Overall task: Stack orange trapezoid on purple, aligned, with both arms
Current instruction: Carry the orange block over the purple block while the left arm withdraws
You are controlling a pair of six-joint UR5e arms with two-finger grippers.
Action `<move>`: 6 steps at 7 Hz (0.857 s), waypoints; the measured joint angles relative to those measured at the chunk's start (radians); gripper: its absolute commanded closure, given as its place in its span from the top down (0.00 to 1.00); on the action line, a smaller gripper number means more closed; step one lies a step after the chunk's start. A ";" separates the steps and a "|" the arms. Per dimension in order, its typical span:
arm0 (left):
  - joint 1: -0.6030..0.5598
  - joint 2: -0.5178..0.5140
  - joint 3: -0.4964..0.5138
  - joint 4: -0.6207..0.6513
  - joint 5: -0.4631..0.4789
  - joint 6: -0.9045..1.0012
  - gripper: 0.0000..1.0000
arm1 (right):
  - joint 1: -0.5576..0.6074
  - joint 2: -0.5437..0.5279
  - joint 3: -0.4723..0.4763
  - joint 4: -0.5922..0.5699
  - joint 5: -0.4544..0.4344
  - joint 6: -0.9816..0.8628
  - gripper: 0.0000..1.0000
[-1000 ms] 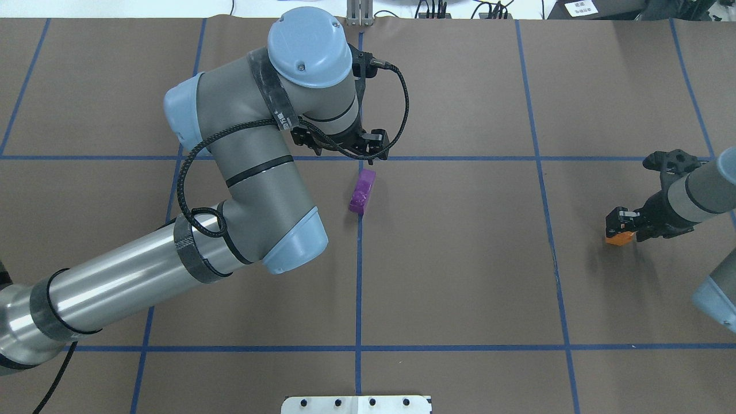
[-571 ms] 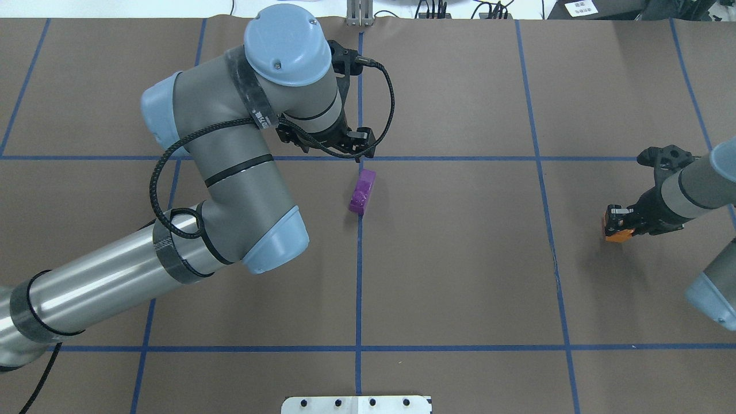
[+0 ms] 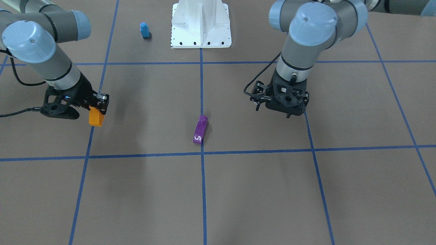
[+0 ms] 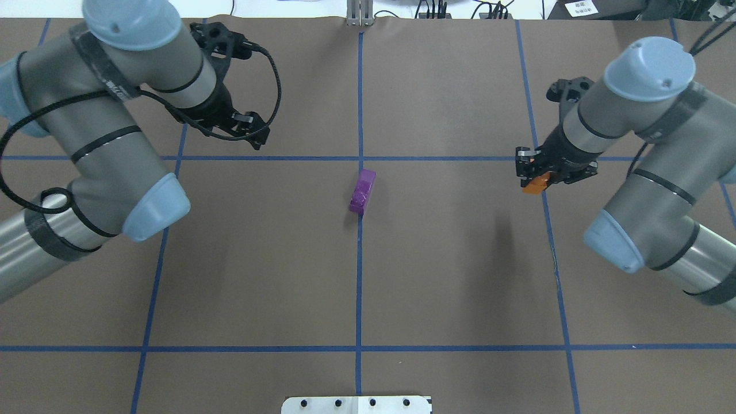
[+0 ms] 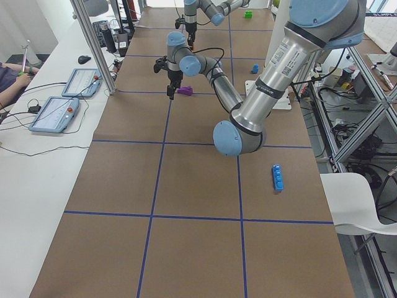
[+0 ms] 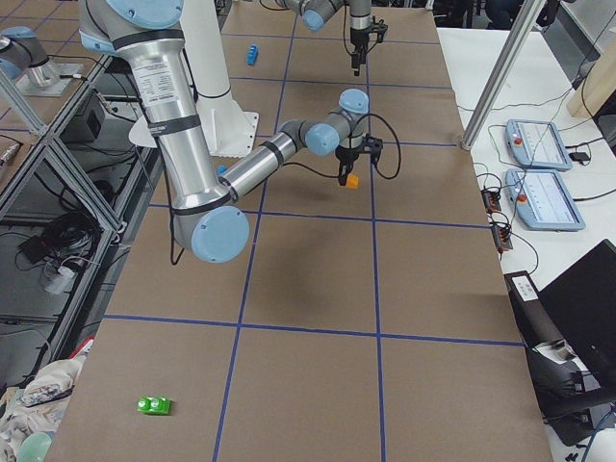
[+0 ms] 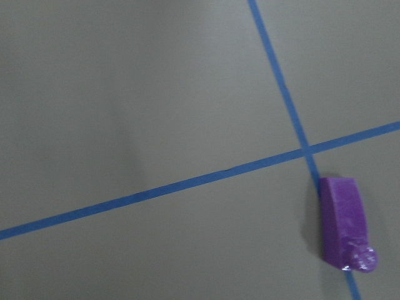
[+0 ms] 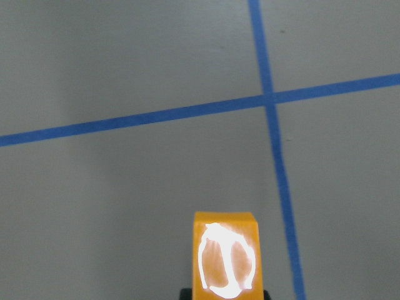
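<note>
Well, right gripper [image 4: 530,172] is clamped on the orange trapezoid [image 4: 537,184], raised off the table; purple [image 4: 363,191] lies mid-table; left gripper [image 4: 251,127], far left, wide open

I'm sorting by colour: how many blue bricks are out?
2: a small blue brick beside the white base, and a long blue brick far out on the robot's left.
</note>
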 measured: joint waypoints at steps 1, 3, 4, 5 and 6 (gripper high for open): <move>-0.050 0.059 -0.017 0.000 -0.027 0.069 1.00 | -0.024 0.133 -0.043 -0.084 -0.001 0.011 0.00; -0.114 0.124 -0.031 0.000 -0.060 0.137 1.00 | -0.087 0.356 -0.196 -0.141 -0.026 0.136 0.00; -0.127 0.138 -0.033 0.000 -0.065 0.146 1.00 | -0.120 0.422 -0.255 -0.143 -0.057 0.205 0.00; -0.131 0.145 -0.033 0.000 -0.067 0.149 1.00 | -0.152 0.451 -0.294 -0.121 -0.098 0.265 0.00; -0.132 0.150 -0.033 -0.001 -0.068 0.150 1.00 | -0.181 0.464 -0.339 -0.060 -0.135 0.321 0.00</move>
